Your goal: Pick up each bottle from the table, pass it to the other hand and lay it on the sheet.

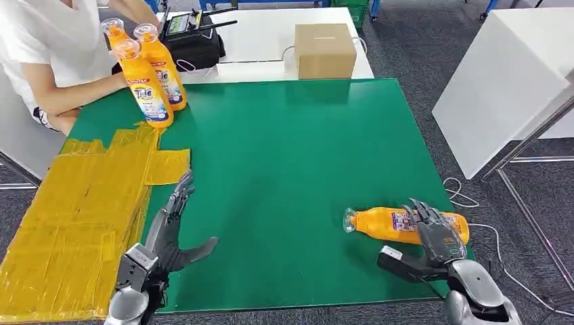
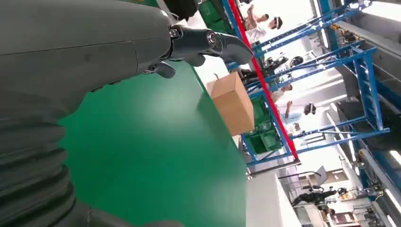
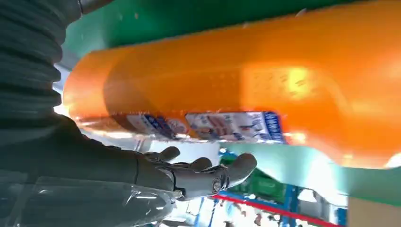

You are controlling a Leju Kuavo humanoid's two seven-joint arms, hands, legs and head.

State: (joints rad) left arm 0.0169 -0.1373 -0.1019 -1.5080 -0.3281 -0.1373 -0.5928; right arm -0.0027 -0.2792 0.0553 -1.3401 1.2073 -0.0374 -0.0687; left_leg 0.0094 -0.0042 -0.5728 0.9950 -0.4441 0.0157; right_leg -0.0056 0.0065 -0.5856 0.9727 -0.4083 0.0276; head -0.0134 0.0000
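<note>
An orange detergent bottle [image 1: 386, 223] lies on its side on the green mat [image 1: 284, 149] at the front right, cap pointing left. My right hand [image 1: 433, 237] is over its base end with fingers stretched across the bottle and the thumb spread apart in front; it is not closed around it. The right wrist view has the bottle [image 3: 236, 85] very close, beside my right hand [image 3: 156, 175] with straight fingers. My left hand [image 1: 172, 223] is open above the mat by the edge of the yellow sheet [image 1: 74, 217], holding nothing. Three more orange bottles [image 1: 145, 84] stand at the back left.
A person [image 1: 54, 61] leans at the back left corner with an arm by the standing bottles. A cardboard box [image 1: 325, 51] and a black device [image 1: 193, 37] sit on the white table behind. A white table [image 1: 501, 88] stands to the right. The box [image 2: 232, 103] appears past the mat's edge.
</note>
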